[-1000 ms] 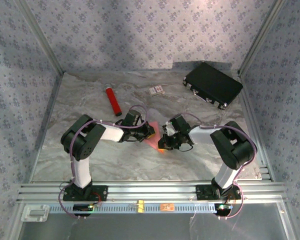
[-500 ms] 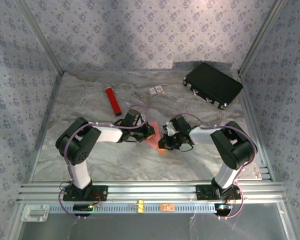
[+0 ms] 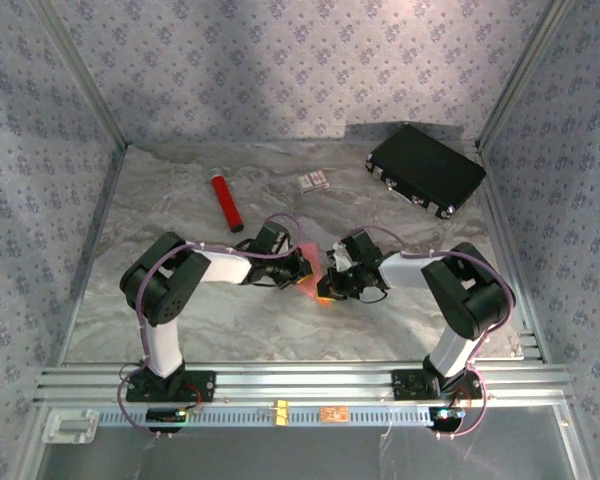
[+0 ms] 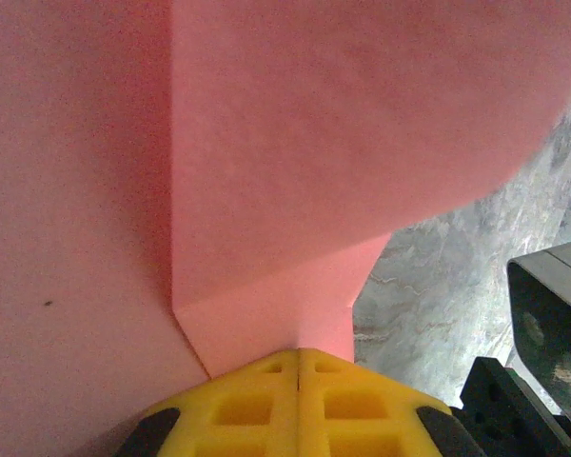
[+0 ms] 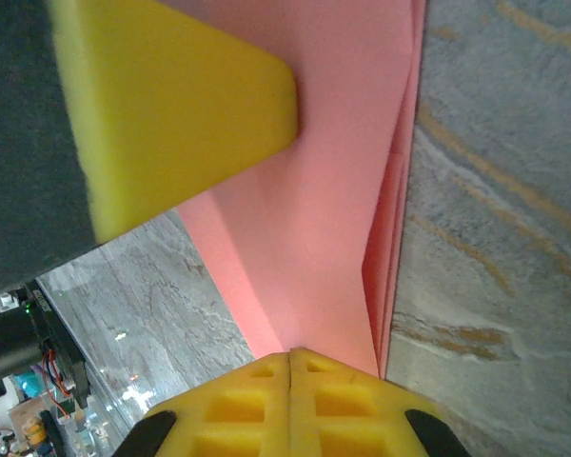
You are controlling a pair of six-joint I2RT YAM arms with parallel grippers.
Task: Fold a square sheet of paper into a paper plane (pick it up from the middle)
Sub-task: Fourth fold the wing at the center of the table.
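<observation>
Clenched on thin pink-red folded paper sheet, mid worktop: left tool & right tool, opp. ends, w/ creases running away from each.

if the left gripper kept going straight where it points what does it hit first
Likely the table top, close ahead past the folded paper that the left gripper is shut on; depth unclear.

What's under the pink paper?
The grey marbled table shows beside the pink paper. Anything straight beneath the paper is covered.
</observation>
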